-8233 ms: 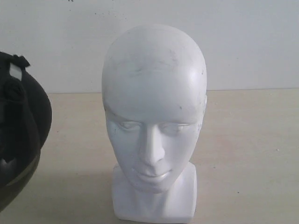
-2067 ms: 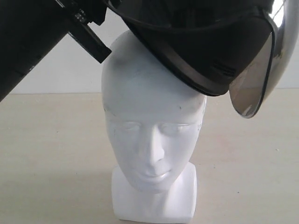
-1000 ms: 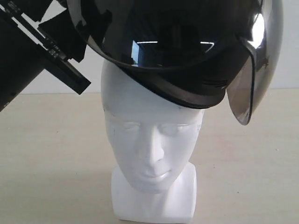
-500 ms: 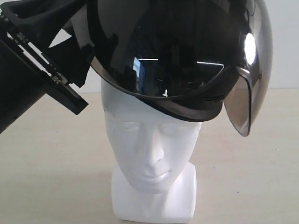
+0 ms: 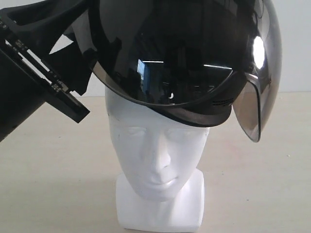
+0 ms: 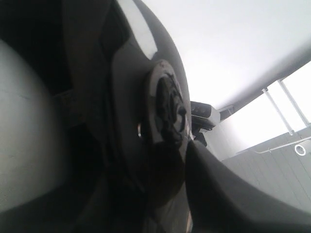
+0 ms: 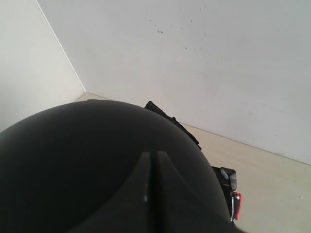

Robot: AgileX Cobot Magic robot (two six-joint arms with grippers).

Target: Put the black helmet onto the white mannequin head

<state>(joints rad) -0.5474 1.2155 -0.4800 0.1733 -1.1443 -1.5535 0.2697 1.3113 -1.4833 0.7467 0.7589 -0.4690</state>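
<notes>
**Helmet perched on the mannequin's crown, not fully down**

The glossy black rounded open-face helmet (image 5: 184,48) sits at 12 o'clock on the glossy white bald mannequin head (image 5: 155,145); its dark lower rim covers the forehead down to just above the brows, and it is tilted, lower towards 3 o'clock than towards 9 o'clock; its top is cut off by the frame. A smoky, translucent curved visor (image 5: 253,109) hangs off the helmet at 3 o'clock of the head, clear of the face. The head stands upright on its short blocky neck base on the pale beige desk (image 5: 257,184), face towards the exterior camera, with a plain white wall (image 5: 299,48) behind.

The left end effector (image 5: 80,48) reaches in from 10 o'clock and grips the helmet at its side edge; the left wrist view shows the shell (image 6: 126,97) with a round pivot hub, one dark finger (image 6: 218,194) alongside it, and the white head (image 6: 24,136) inside.

The right end effector (image 7: 151,160) hangs over the helmet's dome (image 7: 73,160) with its jaws together, only a thin seam between them; whether they touch the shell I cannot tell.
</notes>
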